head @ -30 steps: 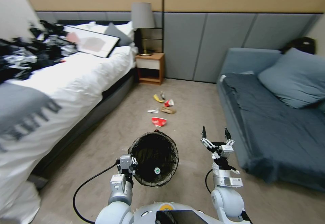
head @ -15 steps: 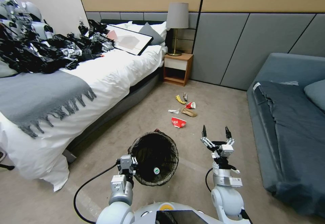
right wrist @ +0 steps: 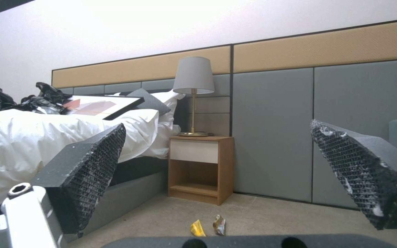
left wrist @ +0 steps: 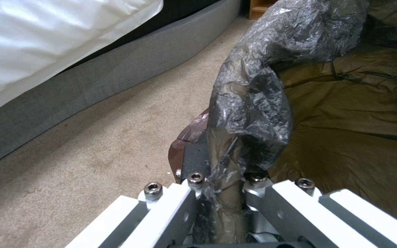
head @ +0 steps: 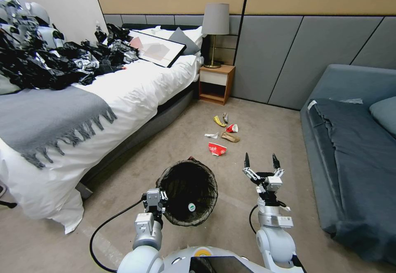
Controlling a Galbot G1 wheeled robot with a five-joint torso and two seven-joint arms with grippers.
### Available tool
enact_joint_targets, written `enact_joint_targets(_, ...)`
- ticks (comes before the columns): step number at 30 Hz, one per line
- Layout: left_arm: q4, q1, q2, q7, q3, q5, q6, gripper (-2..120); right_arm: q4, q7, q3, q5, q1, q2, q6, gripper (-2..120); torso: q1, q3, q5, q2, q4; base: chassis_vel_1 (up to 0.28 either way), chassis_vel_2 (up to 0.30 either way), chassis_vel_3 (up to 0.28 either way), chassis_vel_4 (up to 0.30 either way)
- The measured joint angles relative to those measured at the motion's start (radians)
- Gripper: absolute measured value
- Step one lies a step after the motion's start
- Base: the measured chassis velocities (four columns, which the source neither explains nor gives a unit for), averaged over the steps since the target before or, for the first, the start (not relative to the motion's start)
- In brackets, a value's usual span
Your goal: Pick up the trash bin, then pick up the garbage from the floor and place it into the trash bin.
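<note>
The left tool (head: 153,200) clamped the trash bin (head: 187,192) rim; the right tool (head: 259,162), fingers apart, faced garbage (head: 223,133) at 12 o'clock across open carpet (head: 173,136).

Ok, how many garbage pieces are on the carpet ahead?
6, clustered between bed and sofa: red-and-white pack nearest the trash bin, white scrap, brown bag, small red-and-white pack, yellow wrapper, silvery wrapper. More may be hidden.

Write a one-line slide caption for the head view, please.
Left gripper holds the trash bin by its rim; open right gripper faces the garbage on the carpet.
</note>
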Motion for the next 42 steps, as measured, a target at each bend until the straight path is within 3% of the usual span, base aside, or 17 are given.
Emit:
enact_joint_targets(17,0.003,0.0,-0.002,0.0,-0.001,0.003,0.0,0,-0.005,-0.001,0.001,0.006,0.004,0.0,0.001,100,0.0,0.0,-0.0003,0.0,-0.0002,-0.166,0.159,0.169,-0.165)
enact_joint_targets(31,0.003,0.0,-0.003,-0.002,-0.009,0.005,0.0,0,-0.01,0.0,0.002,0.008,0.009,0.0,0.002,100,0.0,0.0,0.0009,0.0,0.0002,-0.336,0.324,0.334,-0.324)
enact_joint_targets(34,0.003,-0.001,-0.003,-0.002,-0.01,0.005,0.0,0,-0.011,0.0,0.002,0.008,0.009,0.001,0.003,100,0.0,0.0,-0.0005,0.0,0.0,-0.386,0.366,0.37,-0.356)
enact_joint_targets(37,0.003,-0.001,-0.003,-0.003,-0.011,0.005,0.0,0,-0.012,0.0,0.002,0.008,0.01,0.001,0.003,100,0.0,0.0,0.001,0.0,0.0004,-0.352,0.353,0.348,-0.356)
enact_joint_targets(39,0.003,-0.001,-0.002,-0.003,-0.011,0.006,0.0,0,-0.012,0.0,0.002,0.008,0.01,0.001,0.004,100,0.0,0.0,-0.0012,0.0,-0.0002,-0.353,0.375,0.349,-0.338)
enact_joint_targets(42,0.003,-0.001,-0.003,-0.003,-0.011,0.005,-0.001,0,-0.015,0.0,0.002,0.008,0.011,0.001,0.011,100,0.0,0.0,0.0006,0.0,-0.0002,-0.35,0.348,0.339,-0.341)
